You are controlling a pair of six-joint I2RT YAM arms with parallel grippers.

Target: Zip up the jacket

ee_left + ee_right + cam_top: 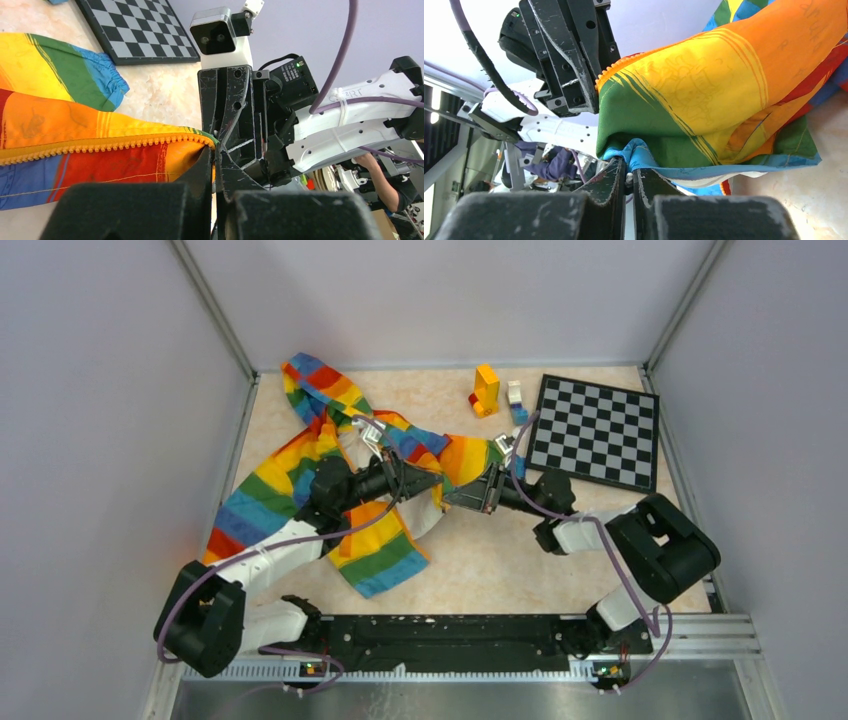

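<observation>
The rainbow-striped jacket (265,495) lies crumpled on the table's left half, one sleeve reaching toward the back. Both grippers meet at its lifted lower corner. My left gripper (437,483) is shut on the fabric edge right at the end of the orange zipper teeth (100,146); the left wrist view shows its fingertips (215,152) pinching there. Facing it, my right gripper (462,492) is shut on the blue hem (649,155) of the jacket (704,90), with the cloth bunched at its tips (629,167). The zipper slider is not visible.
A black-and-white chessboard (597,430) lies at the back right. An orange-yellow block tower (485,390) and a small white-blue block (516,400) stand beside it. Walls close in the left, right and back sides.
</observation>
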